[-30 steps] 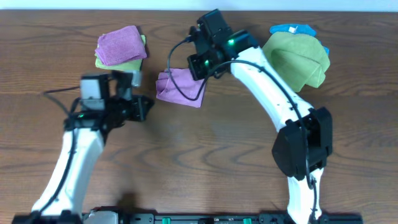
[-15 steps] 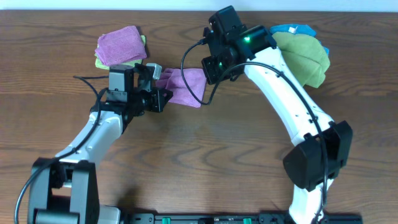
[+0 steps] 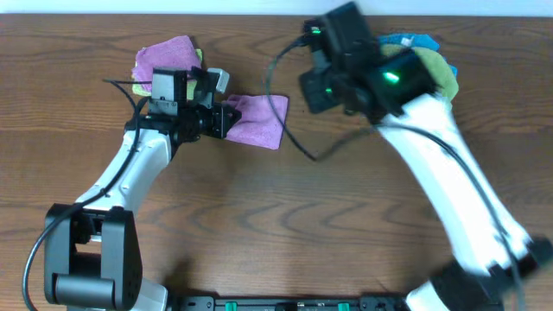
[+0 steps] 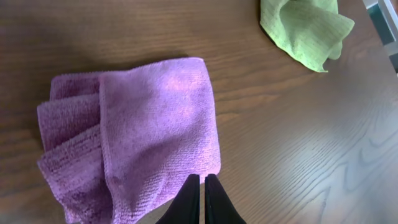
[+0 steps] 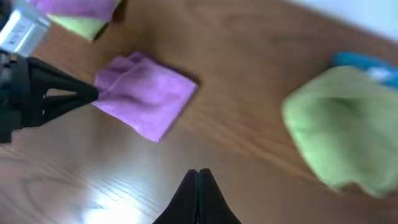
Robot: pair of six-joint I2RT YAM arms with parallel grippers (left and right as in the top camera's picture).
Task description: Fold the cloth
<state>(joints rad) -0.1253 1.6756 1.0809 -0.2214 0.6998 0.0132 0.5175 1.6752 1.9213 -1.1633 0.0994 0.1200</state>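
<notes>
The cloth (image 3: 257,121), a mauve-purple microfibre towel, is seen lying folded on the dark wooden tabletop (image 3: 285,216), a little left of centre and toward the far edge. In the left wrist view its layers (image 4: 149,124) are stacked unevenly, with looser folds bunched along one side and a smooth top panel laid over them.

The left tool (image 4: 200,178) is closed, its two black fingers pressed together, and the tips are held well above the cloth's edge near a corner. No fabric is seen between the fingers. From overhead the same tool (image 3: 226,121) is found well above the cloth's left side.

The right tool (image 5: 199,172) is likewise closed on nothing and is held above bare wood, well apart from the cloth. The right arm is blurred in the overhead view.

An olive-green towel (image 5: 336,130) is heaped toward the far right, with a small blue cloth (image 3: 406,40) just beyond it. At the far left, a second purple cloth (image 3: 164,56) is laid on a yellow-green cloth (image 5: 81,26).
</notes>
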